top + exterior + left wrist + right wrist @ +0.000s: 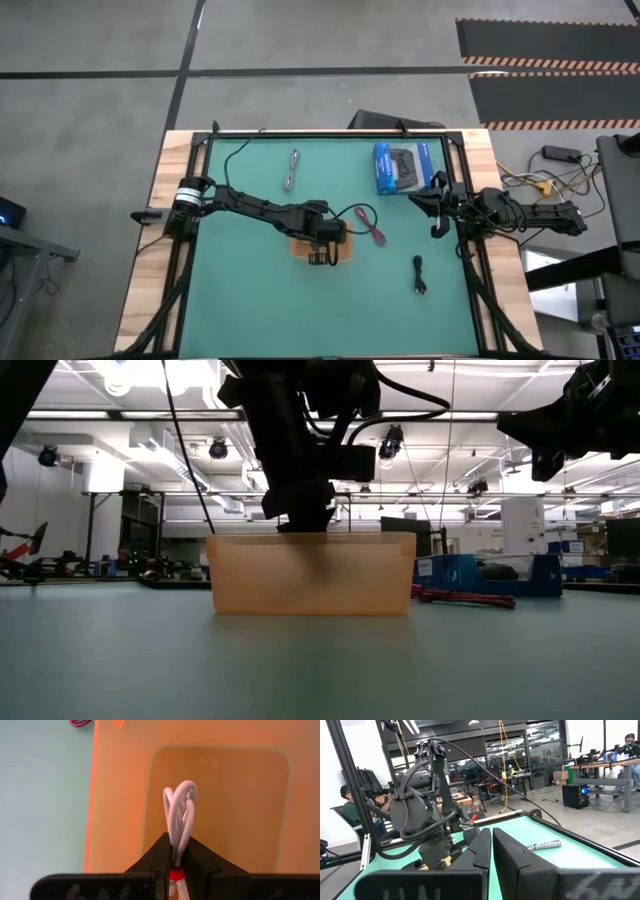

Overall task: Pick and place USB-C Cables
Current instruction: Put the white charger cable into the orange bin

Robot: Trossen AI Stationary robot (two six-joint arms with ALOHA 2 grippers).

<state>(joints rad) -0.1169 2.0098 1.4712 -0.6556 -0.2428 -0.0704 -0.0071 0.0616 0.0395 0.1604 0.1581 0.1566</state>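
**White cable over the tray, release not yet made**

The left gripper (pixel 176 865) hangs over the orange tray (pixel 345 252) near the table's middle, its fingers pinched on the white cable (pixel 179 815), whose folded loop stands out ahead of the fingertips above the tray floor.

The chief risk, as I judge it, is the let-go. The springy loop could unfold, catch on a finger and ride out with it, or flop across the tray wall. The low view hides the fingertips behind that wall, so how high the cable hangs cannot be told.

From the tray, the magenta cable (pixel 377 229) lies just beside it at 2 o'clock, close to the arm's way out and easy to sweep. The silver cable (pixel 292 170) is well apart at 11 o'clock, the black cable (pixel 419 274) at 4 o'clock, the blue box (pixel 405 166) at 1 o'clock.

The right gripper (pixel 438 208) waits at the table's 3 o'clock edge, fingers nearly together on nothing, clear of the tray.
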